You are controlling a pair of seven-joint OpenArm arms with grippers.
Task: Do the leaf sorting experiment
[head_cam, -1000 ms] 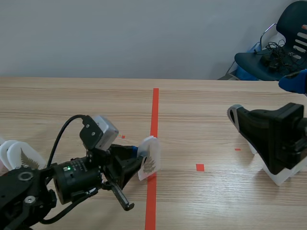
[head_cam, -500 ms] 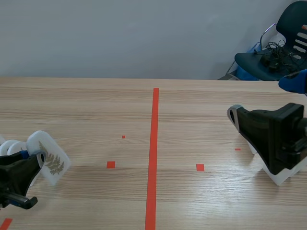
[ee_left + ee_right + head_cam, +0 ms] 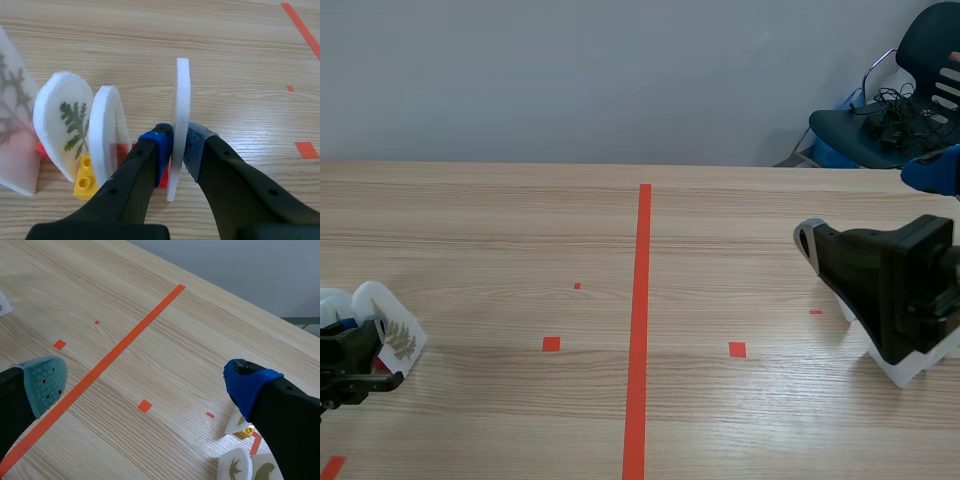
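Wood, light brown, makes the big table [image 3: 720, 230], with an orange-red line down its middle. The right arm [image 3: 890, 285] is big and black. It is held high over the right side of the table, well away from the line. The right gripper [image 3: 147, 385] points out over the table. Its fingers are spread wide with nothing between them, one with a grey-green pad [image 3: 45, 382] and one with a blue pad [image 3: 247, 385]. Near the blue pad are some small white cards [image 3: 235, 467] with leaf shapes on them.

The left arm stays low at the left edge of the table, and only its tip shows. The left gripper [image 3: 177, 147] squeezes its fingers on a thin white leaf card [image 3: 181, 115]. This card stands up on its edge, down near the table. I cannot tell if it touches the wood. Just beside it stands a plain white card [image 3: 110, 125], then a fern card [image 3: 62, 125] with a green leaf, then a see-through card [image 3: 15, 125]. A tiny yellow block [image 3: 84, 177] sits at the foot of the fern card.
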